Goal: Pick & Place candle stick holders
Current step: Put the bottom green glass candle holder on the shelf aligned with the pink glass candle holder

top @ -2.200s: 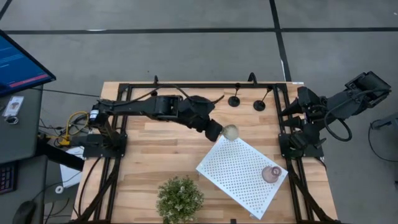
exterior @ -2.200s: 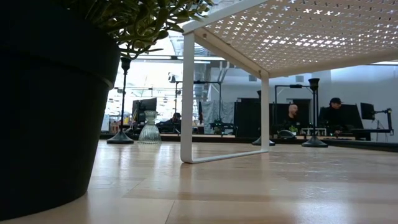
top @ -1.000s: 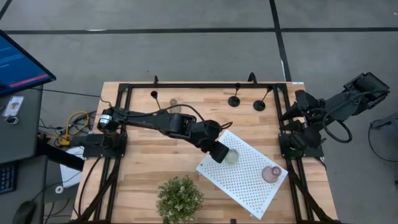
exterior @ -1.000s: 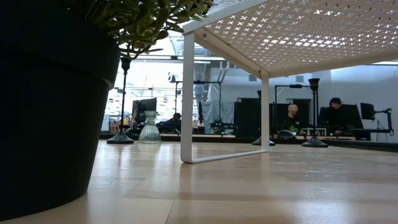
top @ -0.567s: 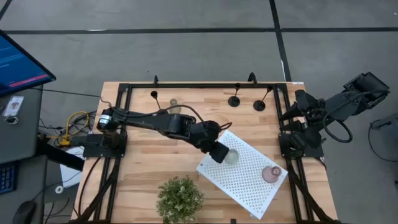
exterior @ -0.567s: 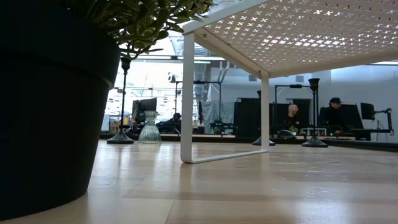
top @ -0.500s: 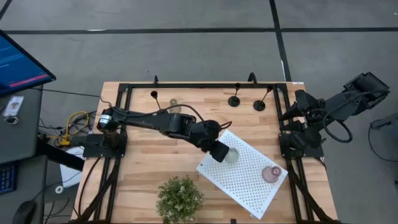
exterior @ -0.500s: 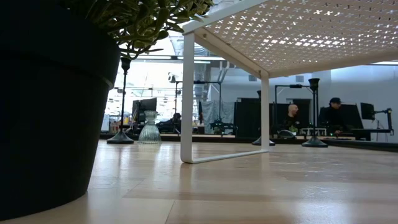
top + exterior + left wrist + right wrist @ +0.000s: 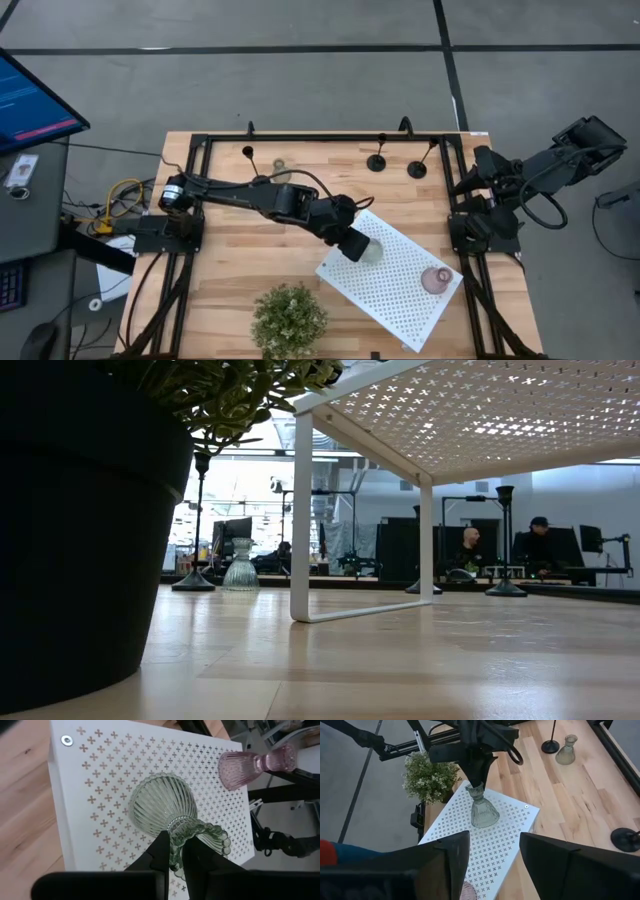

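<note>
A greenish ribbed glass candle stick holder (image 9: pixel 161 809) stands over the white perforated board (image 9: pixel 400 285), with my left gripper (image 9: pixel 355 243) shut on its top. On the same board stands a pinkish holder (image 9: pixel 436 280). A pale holder (image 9: pixel 281 165) and a black one (image 9: pixel 247 155) stand on the table at the far left. Two more black ones (image 9: pixel 378 160) (image 9: pixel 417 168) stand at the far right. At the table's right edge my right gripper (image 9: pixel 495 865) hangs high, open, with nothing between its fingers. My left gripper pinches the greenish holder's scalloped top rim (image 9: pixel 176 851) between its two fingers (image 9: pixel 162 851). The fingers slant down from the table's far left side. The holder stands almost upright, its wide base (image 9: pixel 482 820) down at the board; whether it rests there I cannot tell.
A bushy potted plant (image 9: pixel 289 318) stands at the table's near edge, just left of the board. The black arm frames (image 9: pixel 190 200) run along both sides of the table. Bare wood lies between the far holders and the board.
About two seconds ago my left gripper was at the board's far corner with the greenish holder. It has carried the holder toward the table's near edge, over the board, and has kept still there for the last second.
</note>
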Motion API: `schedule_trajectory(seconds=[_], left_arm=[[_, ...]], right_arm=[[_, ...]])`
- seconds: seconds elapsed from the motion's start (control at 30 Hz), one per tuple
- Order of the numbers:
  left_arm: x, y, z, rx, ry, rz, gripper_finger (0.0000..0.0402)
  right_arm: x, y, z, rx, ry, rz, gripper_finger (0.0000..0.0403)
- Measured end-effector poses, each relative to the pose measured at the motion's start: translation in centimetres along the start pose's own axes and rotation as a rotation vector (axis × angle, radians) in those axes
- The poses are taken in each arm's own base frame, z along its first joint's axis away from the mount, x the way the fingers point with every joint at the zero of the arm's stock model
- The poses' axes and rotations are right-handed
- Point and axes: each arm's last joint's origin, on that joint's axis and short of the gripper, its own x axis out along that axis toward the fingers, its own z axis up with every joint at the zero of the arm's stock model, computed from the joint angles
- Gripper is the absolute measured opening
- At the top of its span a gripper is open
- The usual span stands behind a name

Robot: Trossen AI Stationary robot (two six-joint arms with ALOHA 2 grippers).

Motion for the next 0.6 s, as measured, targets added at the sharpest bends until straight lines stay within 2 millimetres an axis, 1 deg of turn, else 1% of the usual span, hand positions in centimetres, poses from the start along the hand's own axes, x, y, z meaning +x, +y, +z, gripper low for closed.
schedule_trajectory(seconds=[0.1, 0.33, 0.6], left_arm=[[0.0, 0.0, -0.01, 0.0, 0.0, 0.0, 0.0028], [0.0, 0.01, 0.03, 0.0, -0.001, 0.0, 0.0057], [0.0, -0.09, 0.0, 0.019, -0.003, -0.007, 0.0063]], right_arm=[[0.0, 0.0, 0.0, 0.0, 0.0, 0.0, 0.0168], [0.0, 0.04, -0.03, 0.0, 0.011, 0.016, 0.0167], [0.0, 0.07, -0.05, 0.0, 0.018, 0.025, 0.0171]])
